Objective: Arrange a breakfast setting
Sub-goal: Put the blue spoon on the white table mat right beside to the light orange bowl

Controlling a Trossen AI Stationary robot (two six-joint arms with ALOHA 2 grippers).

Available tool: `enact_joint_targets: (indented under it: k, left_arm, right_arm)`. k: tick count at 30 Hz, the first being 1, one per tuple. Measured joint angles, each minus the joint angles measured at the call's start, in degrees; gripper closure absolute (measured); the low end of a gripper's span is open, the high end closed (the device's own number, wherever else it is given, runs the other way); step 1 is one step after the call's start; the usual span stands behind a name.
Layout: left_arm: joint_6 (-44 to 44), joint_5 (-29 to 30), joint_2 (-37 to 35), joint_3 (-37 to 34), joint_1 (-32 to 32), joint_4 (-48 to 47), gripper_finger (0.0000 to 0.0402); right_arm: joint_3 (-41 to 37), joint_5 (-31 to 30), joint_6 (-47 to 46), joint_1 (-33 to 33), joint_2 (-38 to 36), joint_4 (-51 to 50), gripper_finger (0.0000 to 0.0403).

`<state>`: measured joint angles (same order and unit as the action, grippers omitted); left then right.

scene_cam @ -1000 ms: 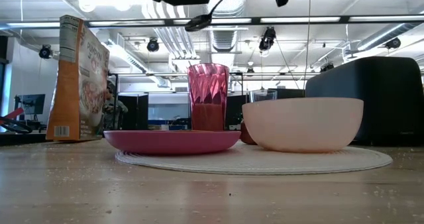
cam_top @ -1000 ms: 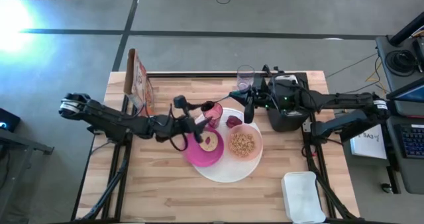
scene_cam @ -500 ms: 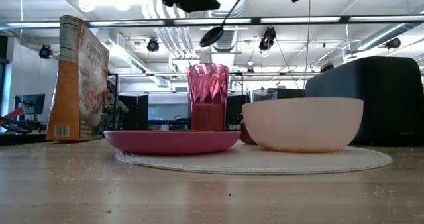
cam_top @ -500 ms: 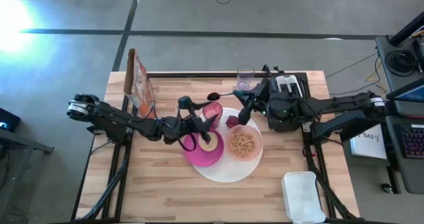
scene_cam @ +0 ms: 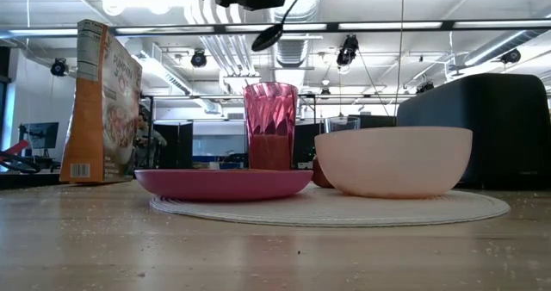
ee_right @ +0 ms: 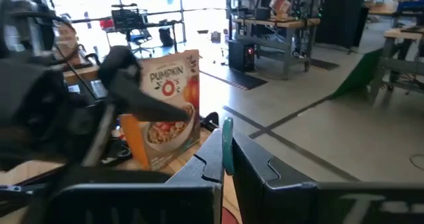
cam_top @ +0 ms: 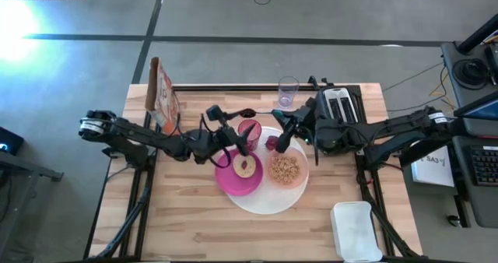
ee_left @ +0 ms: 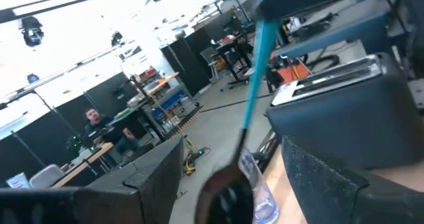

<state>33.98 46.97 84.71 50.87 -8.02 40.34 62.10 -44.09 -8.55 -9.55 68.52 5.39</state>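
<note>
While the right gripper [cam_top: 278,127] clenches the teal-handled spoon [cam_top: 261,112] above the pink cup [cam_top: 250,131], the left gripper [cam_top: 239,141] hangs released over the magenta plate [cam_top: 233,181] | low: spoon bowl [scene_cam: 268,38] raised above cup, peach bowl [scene_cam: 393,160] right | right wrist: teal handle [ee_right: 227,144] pinched between fingers.

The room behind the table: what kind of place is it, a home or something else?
Probably a robotics lab or workshop, not a home. The low view shows an open ceiling with bare pipes and strip lights. The right wrist view shows workbenches standing on a concrete floor.
</note>
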Motion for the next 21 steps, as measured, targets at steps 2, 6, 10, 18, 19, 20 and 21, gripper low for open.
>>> enact_joint_targets:
  k: [2,6,10,18,19,20,21]
  left_arm:
    - [-0.6,-1.2,0.0,0.0,0.8,0.1,0.0174]
    - [-2.3,-3.9,0.0,0.0,1.9,0.0,0.0207]
    - [-2.0,-4.1,0.0,0.0,2.5,0.1,0.0238]
    - [-0.3,-4.1,0.0,0.0,4.0,0.1,0.0271]
    - [0.2,-4.1,0.0,0.0,4.2,0.1,0.0275]
    - [0.5,-4.2,0.0,0.0,4.4,0.0,0.0279]
    - [0.9,-4.4,0.0,0.0,4.6,0.0,0.0283]
  right_arm:
    - [0.0,0.0,0.7,-0.5,0.6,1.8,0.0394]
    - [0.0,0.4,2.6,-1.0,1.2,5.1,0.0394]
    - [0.0,0.5,3.3,-1.2,1.4,6.5,0.0394]
    - [0.0,1.1,4.6,-1.5,1.8,7.4,0.0394]
    - [0.0,1.2,4.6,-1.5,1.8,7.4,0.0394]
    - [0.0,1.9,4.8,-1.5,1.8,7.4,0.0394]
    - [0.0,2.7,5.0,-1.4,1.8,7.4,0.0394]
